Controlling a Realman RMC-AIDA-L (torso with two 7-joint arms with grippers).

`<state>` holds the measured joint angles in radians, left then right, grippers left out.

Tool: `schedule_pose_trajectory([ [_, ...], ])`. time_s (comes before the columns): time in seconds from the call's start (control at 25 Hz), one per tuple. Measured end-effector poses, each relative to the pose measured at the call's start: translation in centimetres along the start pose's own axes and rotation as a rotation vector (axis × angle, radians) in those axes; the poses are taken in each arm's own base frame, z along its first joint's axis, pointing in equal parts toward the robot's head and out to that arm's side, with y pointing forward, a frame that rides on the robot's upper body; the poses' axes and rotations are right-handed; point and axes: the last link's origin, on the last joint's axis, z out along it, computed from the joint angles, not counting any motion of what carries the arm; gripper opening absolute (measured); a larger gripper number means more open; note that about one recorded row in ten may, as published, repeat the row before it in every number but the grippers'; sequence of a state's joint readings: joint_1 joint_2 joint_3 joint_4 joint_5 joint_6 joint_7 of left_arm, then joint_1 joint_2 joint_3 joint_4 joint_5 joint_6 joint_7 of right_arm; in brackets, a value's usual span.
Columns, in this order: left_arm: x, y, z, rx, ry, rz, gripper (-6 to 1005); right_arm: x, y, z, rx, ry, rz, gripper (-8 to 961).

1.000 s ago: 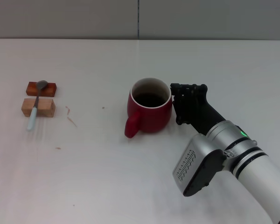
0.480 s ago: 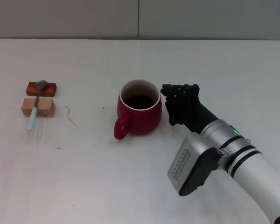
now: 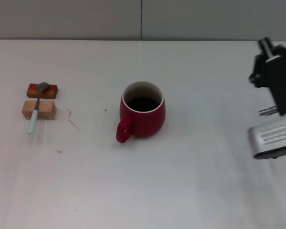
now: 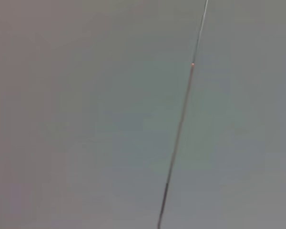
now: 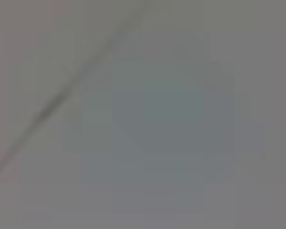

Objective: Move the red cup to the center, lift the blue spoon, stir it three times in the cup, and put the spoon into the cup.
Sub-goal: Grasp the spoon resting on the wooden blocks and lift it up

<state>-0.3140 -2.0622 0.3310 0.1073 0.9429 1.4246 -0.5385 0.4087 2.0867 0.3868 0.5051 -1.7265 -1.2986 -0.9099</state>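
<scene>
The red cup [image 3: 143, 113] stands upright near the middle of the table in the head view, with its handle toward the front left and a dark inside. The blue spoon [image 3: 35, 113] lies far to the left. Its grey bowl rests on a red block [image 3: 42, 90] and its pale handle lies over a tan block [image 3: 39, 109]. My right gripper [image 3: 272, 64] is at the far right edge, raised and well away from the cup, holding nothing. My left gripper is out of view. Both wrist views show only a grey wall.
The white table [image 3: 143, 191] runs back to a grey wall [image 3: 86, 19] with a vertical seam. A few small reddish marks [image 3: 72, 120] lie between the blocks and the cup.
My right gripper pushed the cup a little to the left, then drew back from it and rose to the far right edge. The cup stays where it was left. The spoon has not moved.
</scene>
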Motion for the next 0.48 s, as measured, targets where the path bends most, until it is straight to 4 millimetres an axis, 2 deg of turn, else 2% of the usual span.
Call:
schedule_pose_trajectory([
  [0.08,-0.1,0.3,-0.2,-0.017,-0.005,-0.019,822,0.6,-2.8,-0.9,0.158,-0.020,0.200,63],
  [0.12,-0.1,0.3,-0.2,-0.017,-0.005,-0.019,822,0.6,-2.8,-0.9,0.158,-0.020,0.200,63],
  [0.16,-0.1,0.4,-0.3,-0.029,-0.004,-0.027,822,1.7,-5.0,-1.7,0.256,-0.031,0.351,62],
  [0.28,-0.1,0.5,-0.4,-0.037,-0.001,-0.031,821,2.7,-6.3,-2.2,0.270,-0.054,0.454,62],
  [0.36,0.0,0.5,-0.6,-0.040,0.000,-0.048,821,4.1,-8.0,-2.9,0.250,-0.091,0.588,120],
  [0.48,-0.1,0.6,-0.7,-0.044,-0.003,-0.055,820,4.8,-9.4,-3.7,0.258,-0.129,0.643,207],
])
